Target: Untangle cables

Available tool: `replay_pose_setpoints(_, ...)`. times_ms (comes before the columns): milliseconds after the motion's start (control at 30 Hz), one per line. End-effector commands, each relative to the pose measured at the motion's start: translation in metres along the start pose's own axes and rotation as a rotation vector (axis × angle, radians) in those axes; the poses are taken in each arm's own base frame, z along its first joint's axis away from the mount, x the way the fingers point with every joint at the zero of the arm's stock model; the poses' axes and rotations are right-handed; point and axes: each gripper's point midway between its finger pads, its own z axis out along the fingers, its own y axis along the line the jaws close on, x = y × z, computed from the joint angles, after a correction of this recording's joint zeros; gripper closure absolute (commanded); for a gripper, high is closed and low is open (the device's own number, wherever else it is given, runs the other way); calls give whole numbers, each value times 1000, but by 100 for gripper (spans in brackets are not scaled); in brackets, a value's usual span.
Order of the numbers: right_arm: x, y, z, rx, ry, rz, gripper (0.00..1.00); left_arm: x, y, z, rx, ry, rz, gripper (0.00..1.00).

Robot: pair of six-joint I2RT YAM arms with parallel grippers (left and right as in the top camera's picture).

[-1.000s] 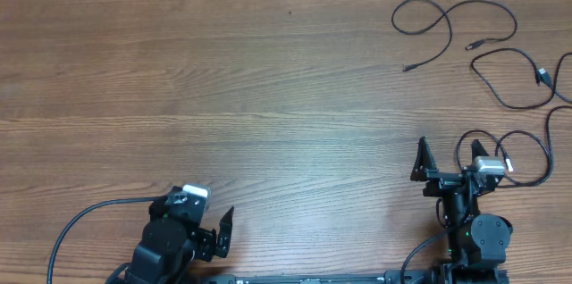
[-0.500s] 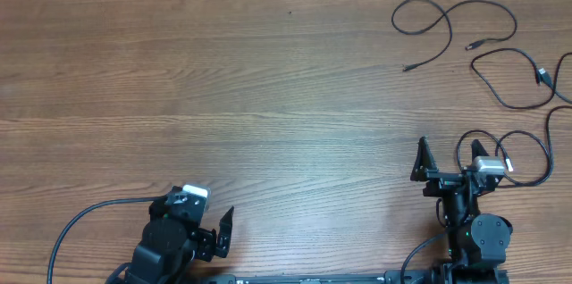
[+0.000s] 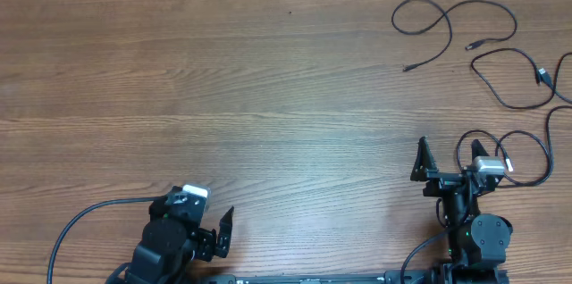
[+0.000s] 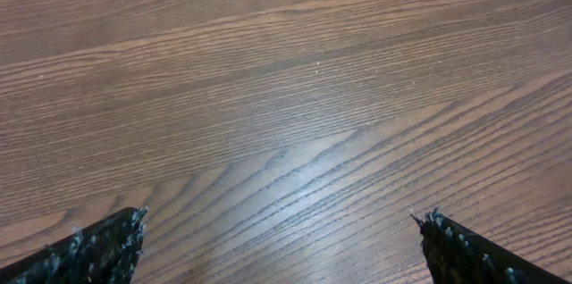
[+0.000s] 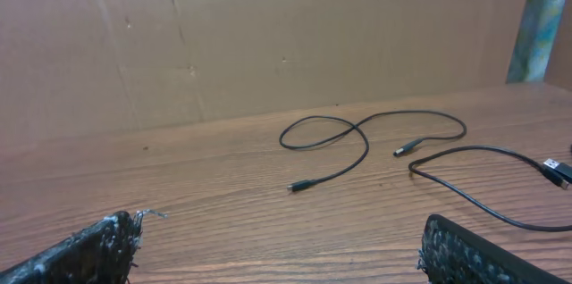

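Observation:
The cables lie at the table's far right. One looped cord (image 3: 445, 19) has both plug ends free; it also shows in the right wrist view (image 5: 357, 132). A second cord (image 3: 514, 107) curves below it, apart from it, and shows in the right wrist view (image 5: 465, 198). A third cord (image 3: 551, 128) runs along the right edge, partly out of frame. My right gripper (image 3: 445, 166) is open and empty, near the front edge and at the nearest cord's loop. My left gripper (image 3: 214, 235) is open and empty over bare wood at the front left (image 4: 281, 248).
A thin black loop (image 3: 527, 137) curls beside the right arm's white wrist camera (image 3: 487, 166). A thick black wire (image 3: 80, 217) runs from the left arm's wrist camera. A brown cardboard wall (image 5: 268, 34) stands behind the wooden table (image 3: 223, 79).

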Motion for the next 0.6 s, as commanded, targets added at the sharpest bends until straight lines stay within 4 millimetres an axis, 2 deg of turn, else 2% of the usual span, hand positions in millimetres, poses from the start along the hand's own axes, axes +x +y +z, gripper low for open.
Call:
replay_pose_setpoints(0,1,1,0,-7,-5,-4,0,1,0,1,3,0,-16,0)
replay_pose_setpoints(367,1,1,0,-7,-5,-4,0,2,1,1,-3,7,-18,0)
replay_pose_setpoints(567,2,1,0,-7,-5,-4,0,-2,17,1,-76,-14,-83,0)
